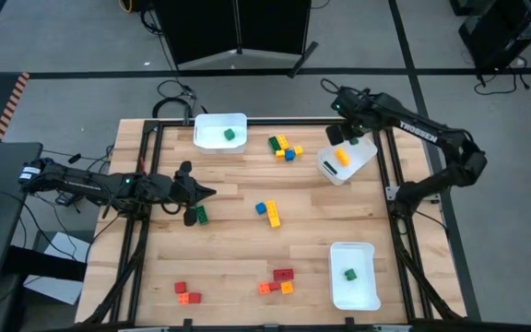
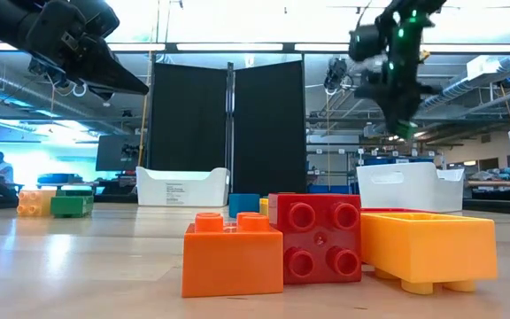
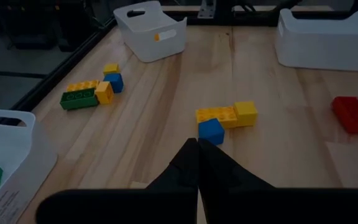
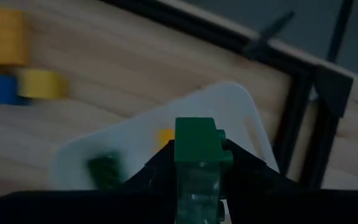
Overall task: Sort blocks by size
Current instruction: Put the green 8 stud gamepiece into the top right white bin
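While pinching a green block, the right end effector hangs above a bin.

Bare wood between brick clusters

Two dark jointed arms, white TROSSEN lettering, small green indicator lights

You're looking at a robotics lab: a wooden table on a black metal frame, grey floor with cables, black partition panels, exposed ceiling ducts, strip lights, and a person seated at left.
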Motion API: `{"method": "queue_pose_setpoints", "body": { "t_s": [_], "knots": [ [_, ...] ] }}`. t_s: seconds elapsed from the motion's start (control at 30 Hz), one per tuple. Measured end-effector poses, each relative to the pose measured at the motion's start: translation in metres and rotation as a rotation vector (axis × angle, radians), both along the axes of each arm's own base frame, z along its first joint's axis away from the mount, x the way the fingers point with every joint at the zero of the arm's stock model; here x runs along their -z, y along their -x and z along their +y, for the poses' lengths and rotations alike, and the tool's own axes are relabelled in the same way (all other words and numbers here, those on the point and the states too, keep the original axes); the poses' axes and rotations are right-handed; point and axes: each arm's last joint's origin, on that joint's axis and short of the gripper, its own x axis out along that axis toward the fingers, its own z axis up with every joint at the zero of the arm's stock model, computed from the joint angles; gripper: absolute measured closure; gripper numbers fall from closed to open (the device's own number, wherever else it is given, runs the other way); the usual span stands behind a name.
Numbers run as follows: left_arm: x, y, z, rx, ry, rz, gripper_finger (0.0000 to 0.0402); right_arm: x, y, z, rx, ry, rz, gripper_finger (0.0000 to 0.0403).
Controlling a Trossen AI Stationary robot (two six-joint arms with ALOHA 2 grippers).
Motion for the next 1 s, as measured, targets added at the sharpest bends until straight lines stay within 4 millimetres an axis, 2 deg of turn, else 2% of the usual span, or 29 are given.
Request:
{"method": "queue_pose_setpoints", "body": {
  "t_s": [0.17,0.4,0.77,1.0],
  "knots": [
    [-0.001,0.0,0.0,0.0,0.001,-0.011,0.0396,0.036,0.014,-0.012,0.014,-0.106,0.074,0.0302],
    [-0.001,0.0,0.0,0.0,0.001,-0.011,0.0396,0.083,0.02,-0.012,0.011,-0.158,0.016,0.0302],
    [-0.001,0.0,0.0,0.0,0.0,-0.01,0.0396,0.118,0.037,-0.008,0.05,-0.172,0.016,0.0301],
    [-0.001,0.0,0.0,0.001,-0.001,-0.009,0.0396,0.123,0.037,-0.009,0.026,-0.149,0.006,0.0247]
  ]
}}
